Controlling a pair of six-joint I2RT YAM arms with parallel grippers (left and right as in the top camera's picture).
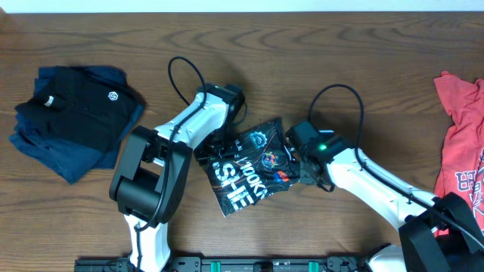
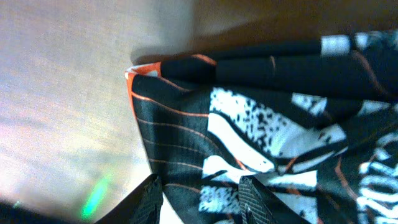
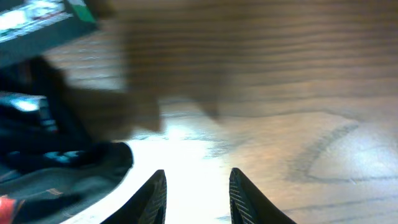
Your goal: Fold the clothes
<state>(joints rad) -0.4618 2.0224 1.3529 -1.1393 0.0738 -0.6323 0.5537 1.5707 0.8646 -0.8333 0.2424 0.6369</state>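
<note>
The black sports jersey (image 1: 249,162) with orange lines and white, red and blue prints lies folded small at the table's middle. My left gripper (image 1: 219,143) is at its upper left edge. In the left wrist view the open fingers (image 2: 200,198) straddle the jersey's fabric (image 2: 261,106) near its corner, not closed on it. My right gripper (image 1: 300,165) is at the jersey's right edge. In the right wrist view its fingers (image 3: 196,193) are open over bare table, with the jersey's edge (image 3: 56,180) just to their left.
A folded plain black polo with a small white emblem (image 1: 76,117) lies on dark blue cloth at the left. A red T-shirt with white print (image 1: 461,143) lies at the right edge. The wooden table (image 1: 363,75) surrounds them.
</note>
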